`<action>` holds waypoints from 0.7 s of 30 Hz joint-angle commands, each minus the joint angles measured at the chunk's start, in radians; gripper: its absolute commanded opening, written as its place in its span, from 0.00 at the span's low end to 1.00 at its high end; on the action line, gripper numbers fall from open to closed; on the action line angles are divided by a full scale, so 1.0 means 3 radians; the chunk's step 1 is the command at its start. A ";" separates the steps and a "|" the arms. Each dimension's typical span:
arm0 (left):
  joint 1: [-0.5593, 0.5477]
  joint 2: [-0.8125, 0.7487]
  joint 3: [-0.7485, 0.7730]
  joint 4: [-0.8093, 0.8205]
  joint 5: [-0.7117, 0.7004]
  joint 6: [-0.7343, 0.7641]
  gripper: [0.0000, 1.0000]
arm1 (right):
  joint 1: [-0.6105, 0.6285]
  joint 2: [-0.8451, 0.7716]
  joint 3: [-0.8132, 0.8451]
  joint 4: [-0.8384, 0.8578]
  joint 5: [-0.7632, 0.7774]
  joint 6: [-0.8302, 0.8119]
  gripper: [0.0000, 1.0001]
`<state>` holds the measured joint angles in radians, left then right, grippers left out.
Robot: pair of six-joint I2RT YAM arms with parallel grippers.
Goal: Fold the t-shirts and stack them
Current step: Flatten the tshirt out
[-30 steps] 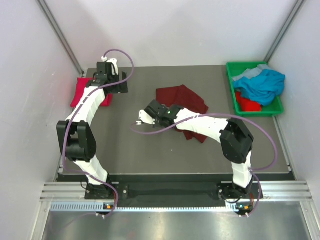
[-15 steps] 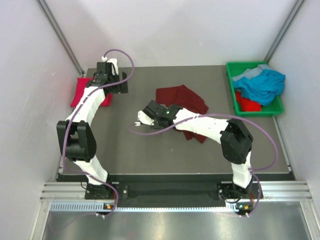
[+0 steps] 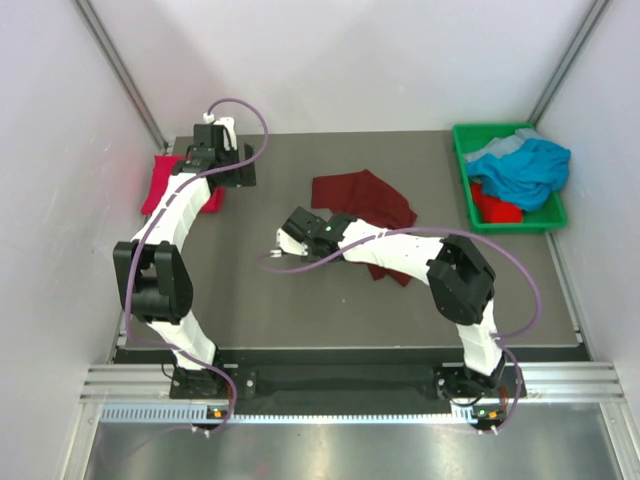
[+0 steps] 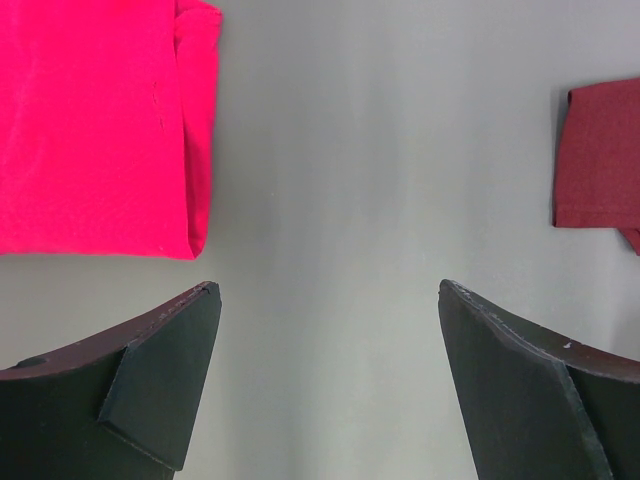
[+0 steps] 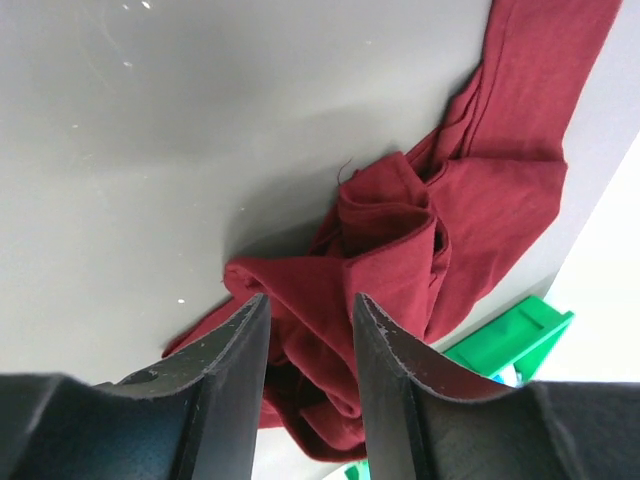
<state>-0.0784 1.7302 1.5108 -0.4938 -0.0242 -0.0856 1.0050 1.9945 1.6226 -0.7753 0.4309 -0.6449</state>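
Observation:
The dark maroon t-shirt (image 3: 365, 195) lies crumpled mid-table. In the right wrist view its folds (image 5: 480, 190) bunch right in front of my right gripper (image 5: 310, 300), whose jaws stand partly apart, cloth showing in the gap without being pinched. From above, that gripper (image 3: 330, 225) sits at the shirt's left edge. A folded crimson t-shirt (image 3: 160, 180) rests at the far left; my left gripper (image 3: 215, 165) hovers beside it. Seen from the left wrist, the left gripper (image 4: 327, 287) is wide open over bare table, with crimson cloth (image 4: 90, 120) at upper left. The teal-blue t-shirt (image 3: 525, 165) lies in the bin.
A green bin (image 3: 460, 135) stands at the back right corner and also holds a red cloth (image 3: 495, 205). White walls close in both sides and the back. The maroon shirt's edge (image 4: 605, 150) shows at the right of the left wrist view.
My right gripper's jaws have parted at the maroon shirt, and its wrist has shifted slightly left. The left arm has not moved.

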 commanded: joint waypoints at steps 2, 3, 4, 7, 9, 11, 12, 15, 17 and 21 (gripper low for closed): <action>0.0006 -0.0199 0.0016 -0.0011 -0.0047 -0.0026 0.95 | -0.0016 0.0060 -0.0029 0.0064 0.0266 0.0017 0.37; 0.0006 -0.0209 0.0006 -0.0006 -0.0052 -0.0021 0.95 | -0.0021 0.0065 -0.0040 0.0084 0.0302 0.0017 0.35; 0.0006 -0.0214 0.0001 -0.0006 -0.0057 -0.0021 0.95 | -0.0021 0.0065 -0.0045 0.0099 0.0338 0.0012 0.33; 0.0006 -0.0219 -0.0030 0.0005 -0.0052 -0.0026 0.95 | -0.0026 0.0065 -0.0075 0.0145 0.0486 -0.0003 0.25; 0.0006 -0.0224 -0.0035 0.0010 -0.0032 -0.0042 0.95 | -0.0026 0.0045 -0.0091 0.0176 0.0552 0.0002 0.12; 0.0006 -0.0214 -0.0030 0.0020 -0.0017 -0.0052 0.95 | -0.0031 0.0029 -0.0106 0.0222 0.0583 0.0002 0.03; 0.0006 -0.0214 -0.0030 0.0015 -0.0011 -0.0052 0.95 | -0.0031 0.0019 -0.0111 0.0237 0.0624 -0.0003 0.00; 0.0006 -0.0214 -0.0015 0.0015 0.0004 -0.0062 0.95 | -0.0031 -0.0016 -0.0111 0.0319 0.0711 -0.0049 0.00; 0.0006 -0.0219 0.0000 0.0005 -0.0001 -0.0052 0.95 | -0.0031 -0.0083 -0.0076 0.0411 0.0803 -0.0140 0.00; 0.0006 -0.0214 0.0036 -0.0011 0.0009 -0.0026 0.95 | -0.0093 -0.0231 0.0128 0.0493 0.0839 -0.0243 0.00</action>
<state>-0.0784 1.7187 1.5101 -0.4938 -0.0303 -0.0879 0.9939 2.0155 1.5909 -0.6842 0.6289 -0.6838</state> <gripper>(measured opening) 0.944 0.006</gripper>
